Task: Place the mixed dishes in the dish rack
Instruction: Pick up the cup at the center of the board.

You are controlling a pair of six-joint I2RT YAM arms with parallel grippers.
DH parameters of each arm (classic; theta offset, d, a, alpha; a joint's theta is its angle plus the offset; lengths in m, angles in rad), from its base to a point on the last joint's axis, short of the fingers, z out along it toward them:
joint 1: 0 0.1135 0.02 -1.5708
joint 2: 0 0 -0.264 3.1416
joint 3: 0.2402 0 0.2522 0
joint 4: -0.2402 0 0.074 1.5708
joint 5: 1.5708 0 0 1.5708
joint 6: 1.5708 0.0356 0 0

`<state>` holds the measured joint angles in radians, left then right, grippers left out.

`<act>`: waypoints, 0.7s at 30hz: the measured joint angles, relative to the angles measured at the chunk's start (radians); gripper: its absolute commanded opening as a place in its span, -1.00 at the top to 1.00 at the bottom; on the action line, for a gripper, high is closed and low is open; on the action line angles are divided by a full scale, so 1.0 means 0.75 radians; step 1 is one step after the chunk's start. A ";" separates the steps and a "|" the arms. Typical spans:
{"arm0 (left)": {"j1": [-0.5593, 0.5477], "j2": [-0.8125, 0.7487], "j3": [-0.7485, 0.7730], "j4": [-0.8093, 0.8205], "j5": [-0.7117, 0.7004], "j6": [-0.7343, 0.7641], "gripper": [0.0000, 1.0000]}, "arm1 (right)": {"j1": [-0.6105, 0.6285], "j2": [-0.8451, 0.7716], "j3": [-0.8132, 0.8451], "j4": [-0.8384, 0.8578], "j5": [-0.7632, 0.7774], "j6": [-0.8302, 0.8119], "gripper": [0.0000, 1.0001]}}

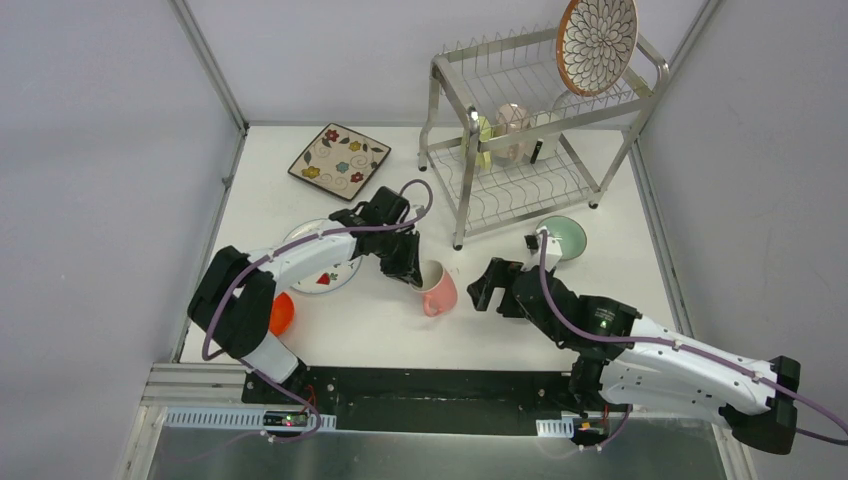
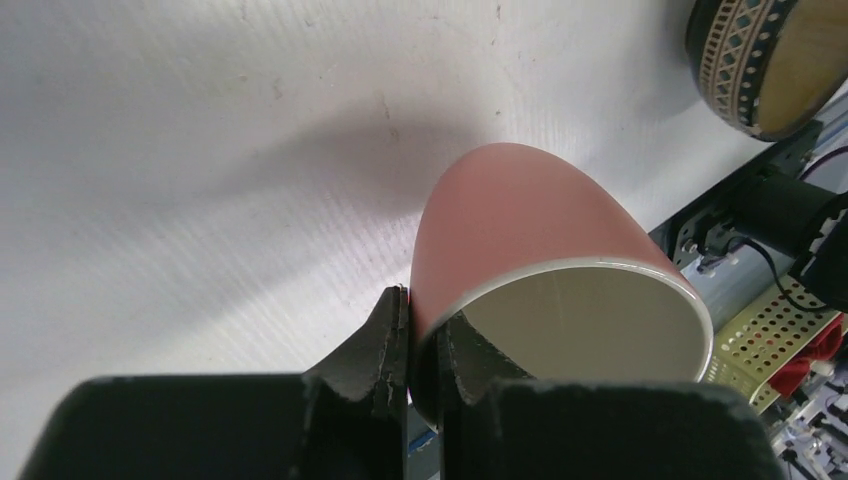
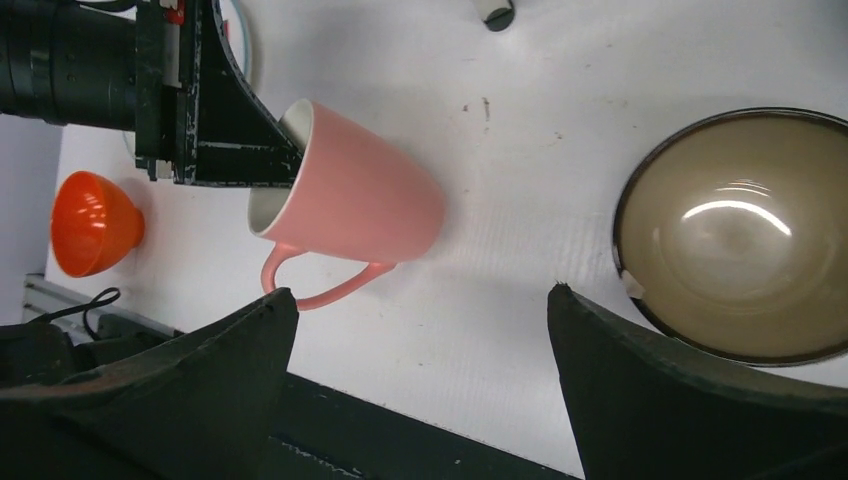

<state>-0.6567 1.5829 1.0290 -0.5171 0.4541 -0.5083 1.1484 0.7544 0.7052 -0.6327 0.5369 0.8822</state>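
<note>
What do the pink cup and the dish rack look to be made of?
The pink cup is likely glazed ceramic: smooth pink outside, cream inside, thick rim. The dish rack is shiny silver metal tube and wire, probably steel.

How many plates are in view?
3: square floral plate at the table's far left; white plate partly under the left arm; petal plate standing on the dish rack's top tier. Others may hide.

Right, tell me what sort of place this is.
Probably a robotics lab test cell, not a home kitchen: a plain white table enclosed by aluminium framing, the left arm and right arm bolted at its edge, and a dish rack staged with crockery.
</note>
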 measured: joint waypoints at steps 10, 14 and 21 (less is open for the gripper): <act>0.193 -0.374 -0.177 0.147 0.087 -0.091 1.00 | 0.000 0.038 -0.083 0.289 -0.151 -0.023 -0.89; 0.347 -0.516 -0.335 0.309 0.188 -0.214 1.00 | 0.000 0.029 -0.127 0.460 -0.212 -0.037 -0.89; 0.432 -0.662 -0.458 0.526 0.278 -0.404 1.00 | 0.000 0.032 -0.231 0.798 -0.339 -0.045 -0.88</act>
<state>-0.3325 1.0866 0.6853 -0.1226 0.6628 -0.8116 1.1484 0.7784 0.5316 -0.0341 0.2825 0.8486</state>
